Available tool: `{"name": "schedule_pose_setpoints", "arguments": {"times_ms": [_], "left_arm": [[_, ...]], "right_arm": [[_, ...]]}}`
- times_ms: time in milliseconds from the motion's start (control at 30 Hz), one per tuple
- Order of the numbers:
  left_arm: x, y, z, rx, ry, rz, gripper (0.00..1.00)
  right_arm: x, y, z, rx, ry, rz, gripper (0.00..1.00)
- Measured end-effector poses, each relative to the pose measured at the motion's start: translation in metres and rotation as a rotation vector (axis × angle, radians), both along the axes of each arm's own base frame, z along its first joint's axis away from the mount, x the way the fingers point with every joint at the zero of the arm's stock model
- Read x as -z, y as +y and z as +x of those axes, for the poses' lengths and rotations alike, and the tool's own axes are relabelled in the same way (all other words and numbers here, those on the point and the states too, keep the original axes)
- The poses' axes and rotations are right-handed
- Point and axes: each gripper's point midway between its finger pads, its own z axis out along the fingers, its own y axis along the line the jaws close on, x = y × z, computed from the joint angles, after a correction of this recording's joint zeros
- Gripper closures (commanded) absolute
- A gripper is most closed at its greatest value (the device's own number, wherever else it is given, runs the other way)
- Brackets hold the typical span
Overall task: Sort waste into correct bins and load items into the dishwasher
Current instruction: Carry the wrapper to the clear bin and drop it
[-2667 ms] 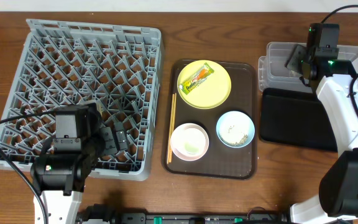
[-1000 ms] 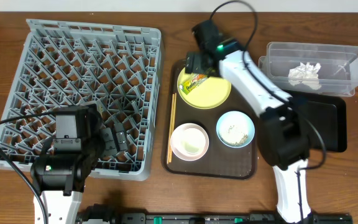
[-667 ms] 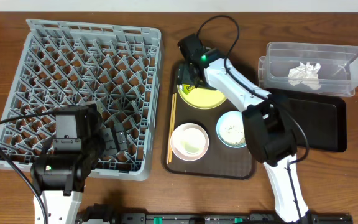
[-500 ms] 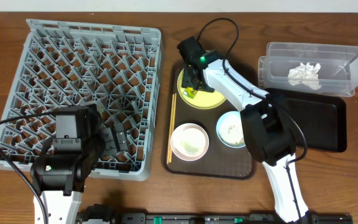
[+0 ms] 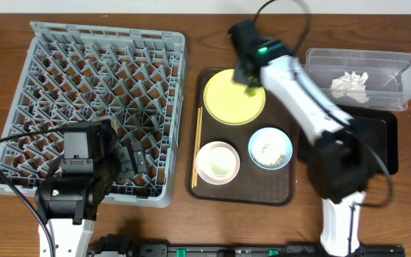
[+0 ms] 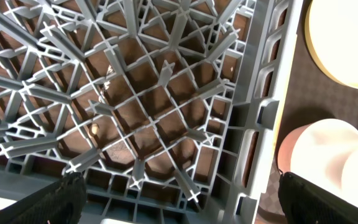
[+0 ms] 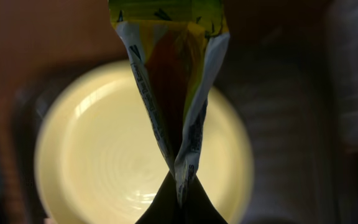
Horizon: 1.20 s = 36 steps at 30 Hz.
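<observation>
My right gripper (image 5: 249,80) is shut on the yellow-green-orange snack wrapper (image 7: 169,74), which hangs pinched at one end above the bare yellow plate (image 5: 230,100). In the right wrist view the fingertips (image 7: 180,186) meet on the wrapper's end over the plate (image 7: 92,162). The light blue bowl (image 5: 270,148) holds rice scraps beside the pale pink-white bowl (image 5: 217,162). Chopsticks (image 5: 198,146) lie along the serving tray's left side. The white napkin (image 5: 349,83) sits in the clear tub (image 5: 391,61). My left gripper (image 6: 197,202) stands open over the grey rack's (image 5: 91,93) near right corner.
The dark brown serving tray (image 5: 280,193) carries the plate and bowls. The shallow black tray (image 5: 380,146) lies below the clear tub, partly under my right arm. The rack's right wall (image 6: 263,112) stands close to the serving tray.
My right gripper has shut on the wrapper, lifted it off the plate and moved right. The left arm has stayed still.
</observation>
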Motion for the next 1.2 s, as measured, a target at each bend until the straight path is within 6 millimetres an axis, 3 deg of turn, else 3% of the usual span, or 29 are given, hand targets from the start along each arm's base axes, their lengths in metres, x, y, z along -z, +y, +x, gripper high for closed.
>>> {"name": "schedule_pose_setpoints", "arguments": {"times_ms": [100, 167, 267, 367, 400, 500, 533, 567, 733, 933, 1067, 1200], "left_arm": [[0.000, 0.000, 0.000, 0.000, 0.000, 0.000, 0.02], [0.000, 0.000, 0.000, 0.000, 0.000, 0.000, 0.02], [0.000, 0.000, 0.000, 0.000, 0.000, 0.000, 0.01], [0.000, 0.000, 0.000, 0.000, 0.000, 0.000, 0.02], [0.000, 0.000, 0.000, 0.000, 0.000, 0.000, 0.02], [0.000, 0.000, 0.000, 0.000, 0.000, 0.000, 0.02], [0.000, 0.000, 0.000, 0.000, 0.000, 0.000, 0.02], [0.000, 0.000, 0.000, 0.000, 0.000, 0.000, 0.02], [0.000, 0.000, 0.000, 0.000, 0.000, 0.000, 0.02], [0.000, 0.000, 0.000, 0.000, 0.000, 0.000, 0.02], [0.000, 0.000, 0.000, 0.000, -0.001, 0.000, 0.02], [0.000, 0.000, 0.000, 0.000, 0.000, 0.000, 0.02]], "right_arm": [[-0.050, -0.049, 0.011, 0.096, -0.100, 0.019, 0.99], [-0.071, -0.088, 0.013, 0.188, -0.133, 0.029, 0.99], [-0.072, -0.140, 0.012, 0.328, -0.120, 0.037, 0.99], [-0.057, -0.177, 0.007, 0.451, -0.079, 0.061, 0.96], [-0.051, -0.188, 0.004, 0.492, -0.067, 0.071, 0.86], [-0.037, -0.213, -0.002, 0.593, -0.045, 0.103, 0.44], [-0.034, -0.221, -0.002, 0.620, -0.047, 0.117, 0.34], [-0.031, -0.227, -0.002, 0.638, -0.051, 0.129, 0.30], [-0.028, -0.238, 0.007, 0.614, -0.074, 0.171, 0.16], [-0.029, -0.222, 0.009, 0.399, -0.049, 0.165, 0.06], [-0.042, -0.199, -0.014, 0.169, 0.014, 0.171, 0.05], [-0.082, -0.168, -0.052, -0.049, 0.024, 0.164, 0.03]]}}
